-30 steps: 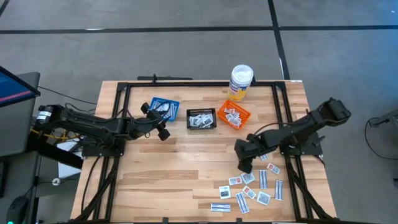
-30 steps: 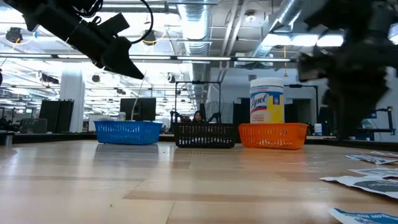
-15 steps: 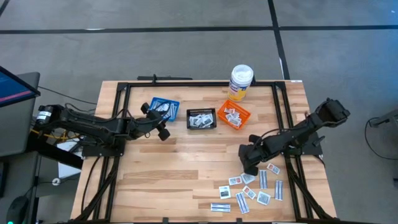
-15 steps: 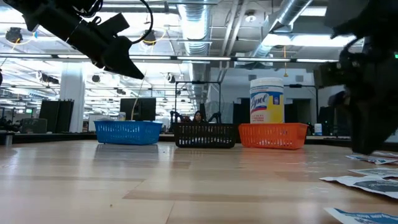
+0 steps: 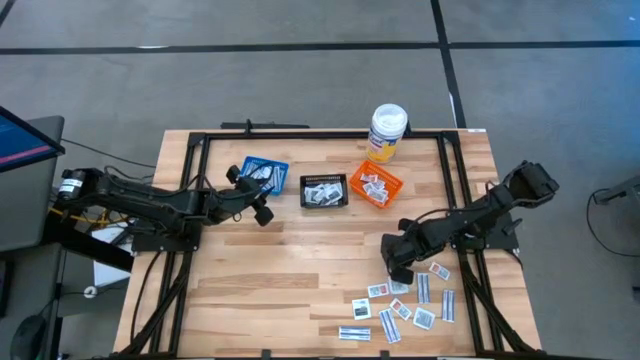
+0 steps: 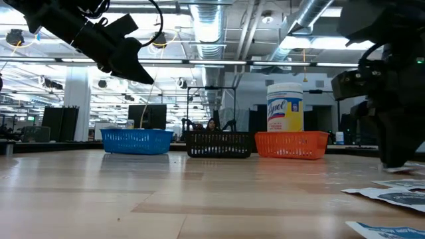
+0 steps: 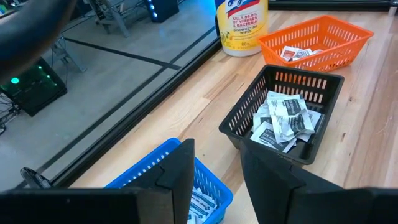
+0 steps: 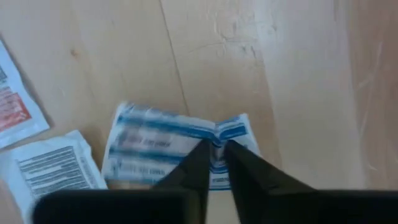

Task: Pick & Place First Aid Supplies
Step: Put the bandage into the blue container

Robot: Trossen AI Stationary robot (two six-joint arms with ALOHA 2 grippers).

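Because the loose packets [image 5: 405,305] lie flat on the worktop [image 5: 300,260] near its right front corner, the right tool [image 8: 216,151] comes down at the pile's far edge and pinches one blue-printed packet [image 8: 177,146] by its rim, fingers nearly together — enough, I judge, to lift it. Three baskets, blue [image 7: 186,193], black [image 7: 283,118] and orange [image 7: 314,40], stand in a row at the back as sorting bins, some packets already inside. Over the blue one hangs the left tool [image 7: 214,171], fingers parted and empty. From table height the right tool's tips and the pinched packet are hard to make out — the pile is cut off at the edge
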